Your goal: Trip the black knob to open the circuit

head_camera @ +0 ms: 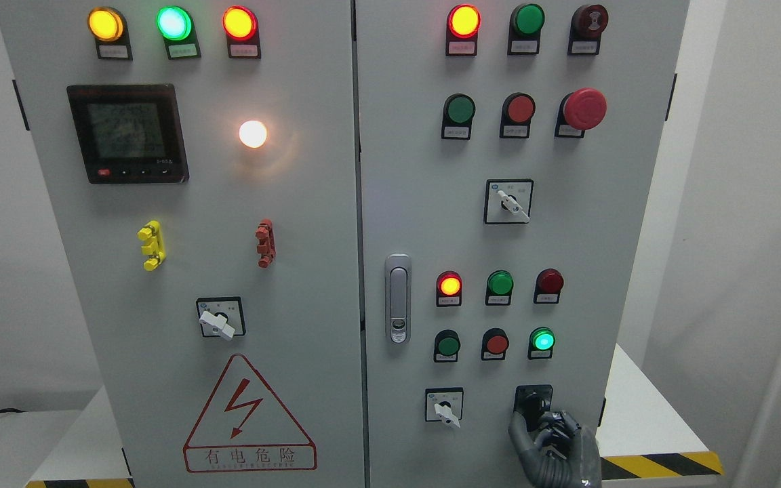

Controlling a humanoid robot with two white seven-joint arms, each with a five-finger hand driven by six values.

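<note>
The black knob (533,404) sits on a black square plate at the lower right of the right cabinet door. My right hand (548,434) comes up from the bottom edge. Its grey thumb lies left of the knob's lower end and its curled dark fingers (558,425) lie on the right, closed on the knob. The lower part of the knob is hidden by the hand. The left arm does not show.
A white selector switch (445,409) is left of the knob. Green, red and lit green buttons (542,340) sit just above. A door latch (398,298) is at the door's left edge. A white platform with a yellow-black stripe (662,464) runs under the cabinet.
</note>
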